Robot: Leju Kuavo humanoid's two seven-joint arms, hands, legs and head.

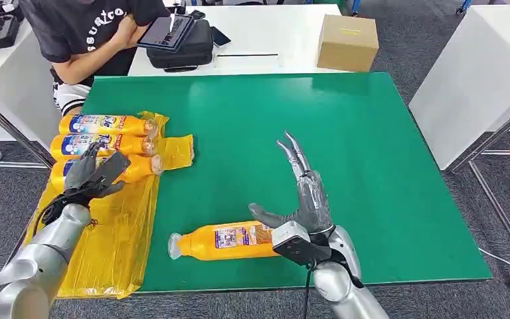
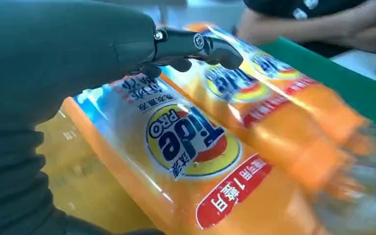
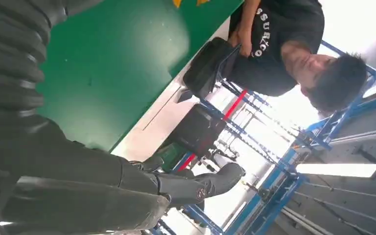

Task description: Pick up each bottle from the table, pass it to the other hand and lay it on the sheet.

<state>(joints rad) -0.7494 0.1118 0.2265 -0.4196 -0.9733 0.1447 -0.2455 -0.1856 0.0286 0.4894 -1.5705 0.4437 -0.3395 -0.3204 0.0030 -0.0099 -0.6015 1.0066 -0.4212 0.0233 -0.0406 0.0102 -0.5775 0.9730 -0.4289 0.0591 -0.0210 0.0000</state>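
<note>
Green matting covers the tabletop, and on it, near the front edge, lies the one bottle not yet on the sheet, on its side with its cap toward the yellow sheet. Over its base the right hand stands released, fingers spread and stretched forward, thumb angled over the bottle's end; I cannot tell whether it touches the plastic. Three more bottles lie side by side on the sheet's far part, touching one another. The left hand moves just over the nearest of them, fingers extended over the label rather than wrapped around it, so it reads as released.

What could go wrong: the loose bottle is round and close to the front edge, so a glancing touch from the right hand would likely roll it off the tabletop. On the sheet, moving the left hand carelessly could drag the thin plastic and shift the row.

For room, the green surface is open to the right and beyond the right hand. The sheet hangs over the tabletop's left front corner, with free space on its near part. A person sits at the far left corner, beside a white table with a black bag and a cardboard box.
</note>
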